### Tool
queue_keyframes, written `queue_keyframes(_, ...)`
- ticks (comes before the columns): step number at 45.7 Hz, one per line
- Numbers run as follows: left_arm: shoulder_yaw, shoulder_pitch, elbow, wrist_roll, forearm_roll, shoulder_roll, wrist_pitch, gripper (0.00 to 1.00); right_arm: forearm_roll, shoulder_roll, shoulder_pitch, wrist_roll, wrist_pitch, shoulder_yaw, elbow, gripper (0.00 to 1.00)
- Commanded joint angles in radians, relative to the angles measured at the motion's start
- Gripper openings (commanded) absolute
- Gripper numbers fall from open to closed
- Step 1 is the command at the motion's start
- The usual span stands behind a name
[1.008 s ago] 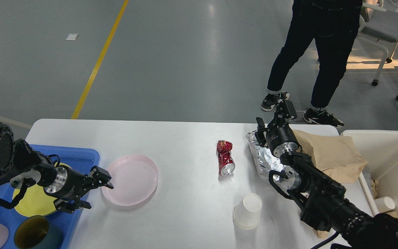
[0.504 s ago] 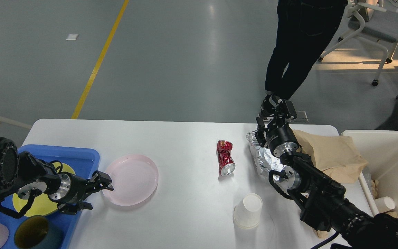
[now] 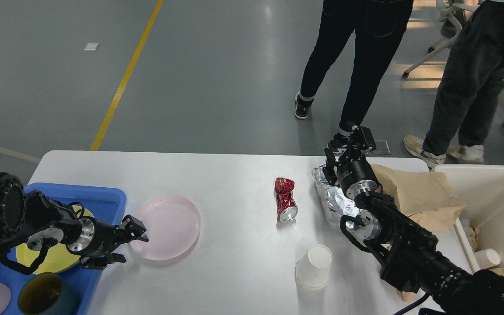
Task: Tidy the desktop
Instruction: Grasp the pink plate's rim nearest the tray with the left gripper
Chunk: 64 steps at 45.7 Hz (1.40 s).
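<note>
Plate work comes first, I'd judge: the left gripper (image 3: pixel 130 243) sits at the pink plate's (image 3: pixel 165 227) near-left rim, fingers (image 3: pixel 137 225) apart, one over the plate and one outside it. It should straddle the thin edge squarely before closing, then lift flat towards the blue tray (image 3: pixel 99 199) at the counter's (image 3: pixel 217 175) near-left corner. That tray holds a yellow plate (image 3: pixel 46 258) and two cups. The right gripper (image 3: pixel 351 142) hovers over crumpled foil (image 3: pixel 330 199) by the far-right corner; its fingers I cannot tell. The cream bin (image 3: pixel 484 183) off the right edge holds a paper cup (image 3: pixel 487 258).
</note>
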Motion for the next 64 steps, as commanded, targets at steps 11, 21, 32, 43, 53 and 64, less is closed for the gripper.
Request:
queue_keyframes(11, 0.003, 0.002, 0.0, 0.018, 0.009, 0.0, -0.004, 0.55, 0.0, 0.0, 0.0, 0.0, 0.0, 0.0, 0.0, 1.0)
queue_keyframes(21, 0.003, 0.003, 0.0, 0.064, 0.009, 0.0, -0.004, 0.41, 0.0, 0.0, 0.0, 0.0, 0.0, 0.0, 0.0, 1.0)
queue_keyframes(32, 0.001, 0.016, 0.011, 0.064, 0.009, 0.0, -0.001, 0.41, 0.0, 0.0, 0.0, 0.0, 0.0, 0.0, 0.0, 1.0)
queue_keyframes(43, 0.0, 0.013, 0.014, 0.063, 0.01, 0.0, -0.004, 0.29, 0.0, 0.0, 0.0, 0.0, 0.0, 0.0, 0.0, 1.0)
queue_keyframes(53, 0.0, 0.014, 0.015, 0.064, 0.01, -0.005, -0.002, 0.2, 0.0, 0.0, 0.0, 0.0, 0.0, 0.0, 0.0, 1.0)
queue_keyframes(64, 0.0, 0.014, 0.017, 0.063, 0.013, -0.01, -0.002, 0.07, 0.0, 0.0, 0.0, 0.0, 0.0, 0.0, 0.0, 1.0)
